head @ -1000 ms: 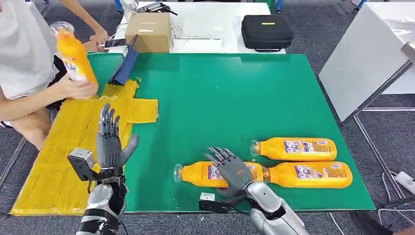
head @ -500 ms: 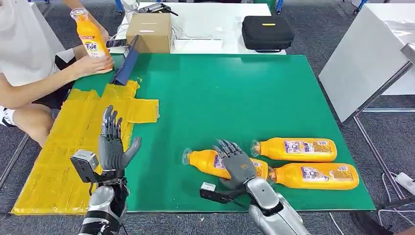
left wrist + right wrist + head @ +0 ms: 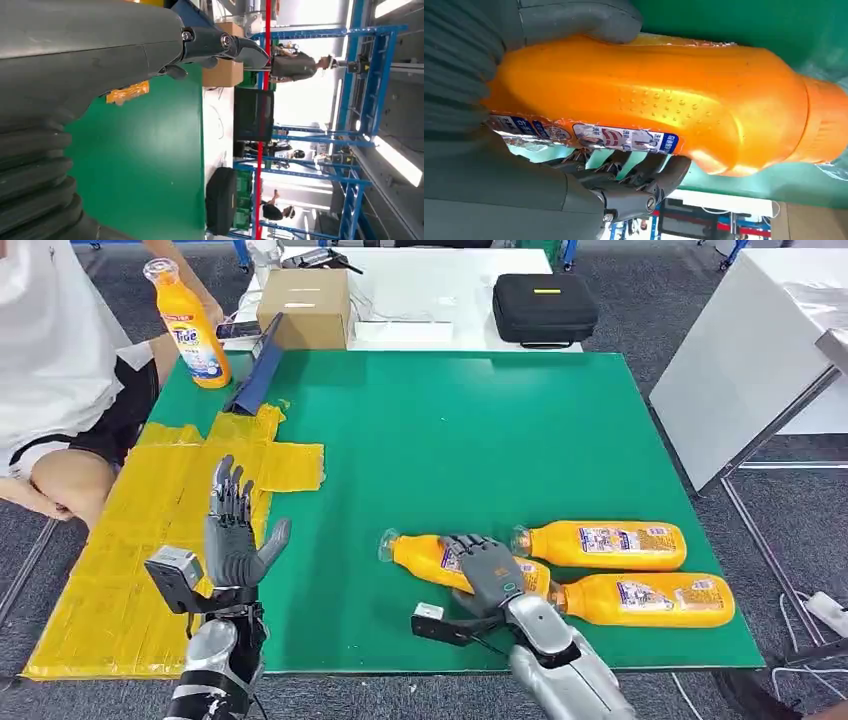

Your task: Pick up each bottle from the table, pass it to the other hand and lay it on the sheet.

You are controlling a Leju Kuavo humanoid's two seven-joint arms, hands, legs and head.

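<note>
Bottle under grasp (image 3: 455, 562): orange, lying on its side on the green desk (image 3: 460, 430), lower centre of the head view, cap toward the left. The fingers (image 3: 468, 546) of the right hand (image 3: 485, 575) are clamped across its labelled middle; the right wrist view shows the thumb (image 3: 579, 20) on one side of the orange body and the dark fingers curled under the other.

Two more orange bottles lie on their sides just to the right: the upper bottle (image 3: 600, 545) and the lower bottle (image 3: 645, 600), whose cap end sits close to the grasped bottle's base.

The left hand (image 3: 235, 535) stands upright in the lower left of the frame, fingers apart, holding nothing, over the edge where the yellow sheet (image 3: 120, 570) meets the green surface.

A fourth bottle (image 3: 190, 325) stands upright at the upper left corner of the desk, next to a seated person (image 3: 60, 370). A cardboard box (image 3: 305, 305) and a black case (image 3: 545, 305) rest on the white table beyond.
</note>
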